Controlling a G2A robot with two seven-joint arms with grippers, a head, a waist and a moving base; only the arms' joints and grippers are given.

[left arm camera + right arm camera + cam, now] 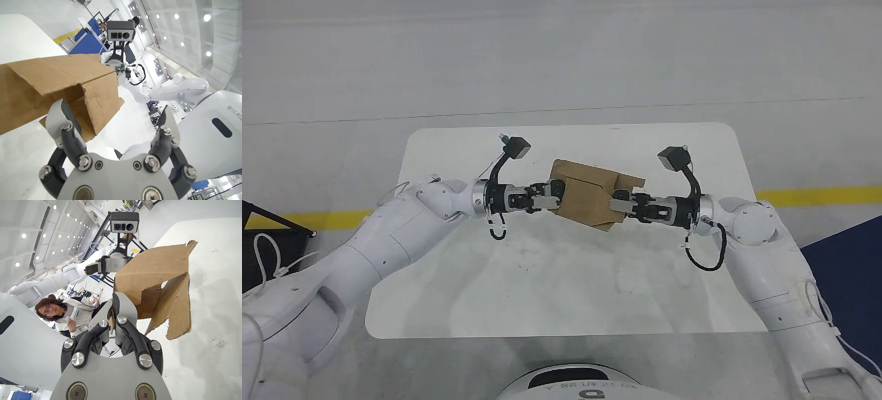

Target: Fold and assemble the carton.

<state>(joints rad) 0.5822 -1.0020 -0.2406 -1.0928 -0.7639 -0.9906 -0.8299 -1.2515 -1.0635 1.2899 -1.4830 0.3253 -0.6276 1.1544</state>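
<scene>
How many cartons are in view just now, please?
1: the carton lies between the open left gripper and the right gripper, which is shut on its edge. None seems hidden.

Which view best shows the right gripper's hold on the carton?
The right wrist view: up close, the right gripper pinches a wall edge of the carton. The top view shows that gripper at the carton's end, too small for detail. The left wrist view shows it mostly hidden behind the carton.
</scene>
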